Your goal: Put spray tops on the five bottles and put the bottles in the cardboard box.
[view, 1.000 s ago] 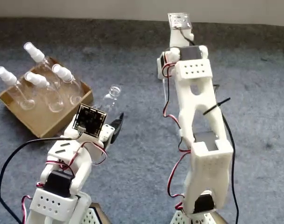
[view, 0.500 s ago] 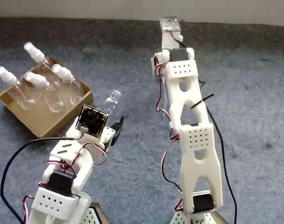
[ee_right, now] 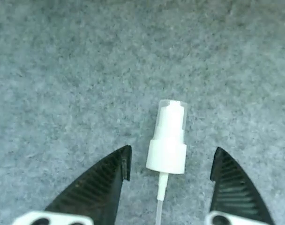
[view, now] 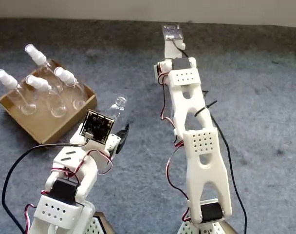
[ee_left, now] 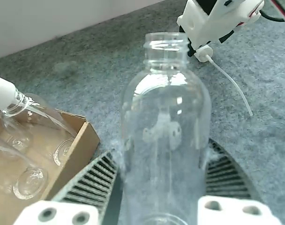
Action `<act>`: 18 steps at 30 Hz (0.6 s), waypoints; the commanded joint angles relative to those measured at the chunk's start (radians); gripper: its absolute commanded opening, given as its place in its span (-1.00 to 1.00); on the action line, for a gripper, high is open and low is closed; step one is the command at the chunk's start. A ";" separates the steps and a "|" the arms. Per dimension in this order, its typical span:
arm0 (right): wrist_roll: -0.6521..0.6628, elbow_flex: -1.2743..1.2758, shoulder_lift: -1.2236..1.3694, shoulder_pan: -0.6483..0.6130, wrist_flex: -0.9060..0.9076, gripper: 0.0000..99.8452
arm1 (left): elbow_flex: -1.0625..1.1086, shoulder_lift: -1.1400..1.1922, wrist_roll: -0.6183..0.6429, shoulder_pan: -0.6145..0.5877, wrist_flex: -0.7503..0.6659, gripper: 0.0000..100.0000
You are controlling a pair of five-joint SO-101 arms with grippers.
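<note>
A: See anything move just now?

B: Yes, the long right arm [view: 196, 146]. Swung a little toward the box side over the gray table [view: 269, 97], and stretched out farther than a second ago. Hardly any move from the left arm [view: 75, 170].

A: Good for the job?

B: Looks like it. Puts the right hand [ee_right: 172, 153] right over the last spray top [ee_right: 167, 140].

A: And the cardboard box [view: 68, 124]?

B: Sitting by the left arm, with four bottles [view: 53, 100] leaning inside, all with white tops on. So only one more to finish, probably.

A: Where to find that one?

B: In the left hand [ee_left: 161, 154]. Squeezed tight on both sides of the clear bottle [ee_left: 166, 117]. Neck open, no top yet, tilted a bit.

A: Right hand holding anything?

B: Nothing. Wide open, one black finger [ee_right: 100, 183] on each side of the spray top, not touching it. Lying flat on the table, small and white, with the thin tube pointing back toward the hand.

A: Next?

B: Likely close on the top, lift, then carry over to the open neck. Could slip, being so small.
</note>
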 commanded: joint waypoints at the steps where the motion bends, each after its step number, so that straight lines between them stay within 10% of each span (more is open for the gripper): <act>1: 0.009 -0.068 -0.001 -0.007 -0.039 -0.50 | -0.008 -0.012 -0.009 0.013 -0.021 -0.85; 8: 0.011 -0.068 0.013 0.015 -0.042 -0.89 | -0.008 -0.012 -0.009 0.013 -0.021 -0.85; 18: 0.014 -0.137 0.002 0.107 0.035 -0.90 | -0.008 -0.012 -0.009 0.013 -0.021 -0.85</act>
